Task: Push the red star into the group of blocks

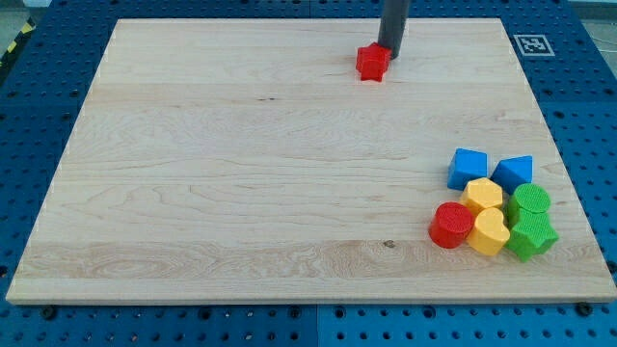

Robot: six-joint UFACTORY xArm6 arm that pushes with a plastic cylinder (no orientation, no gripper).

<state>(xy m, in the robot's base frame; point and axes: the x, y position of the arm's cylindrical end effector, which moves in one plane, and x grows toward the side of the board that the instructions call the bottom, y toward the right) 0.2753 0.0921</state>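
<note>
Near the view's top edge of the wooden board (241, 164), my tip (388, 52) touches the red star (372, 62) at its upper right. This arm has no jaws. Well apart, at the view's bottom right, the group sits: blue cube (468, 168), blue block (515, 172), yellow block (483, 195), yellow heart (489, 232), red cylinder (450, 225), green cylinder (530, 200), green star (531, 235).

My tip: my tip (388, 52) touches the red star (372, 62) at its upper right side, near the view's top.
Board: the wooden board (241, 173) lies on a blue table (39, 116).
Group: at the view's lower right, close together: blue cube (468, 168), blue triangle block (515, 173), yellow block (483, 195), yellow heart (489, 232), red cylinder (450, 225), green cylinder (530, 201), green star (531, 235).
Distance: the red star is well apart from the group.
</note>
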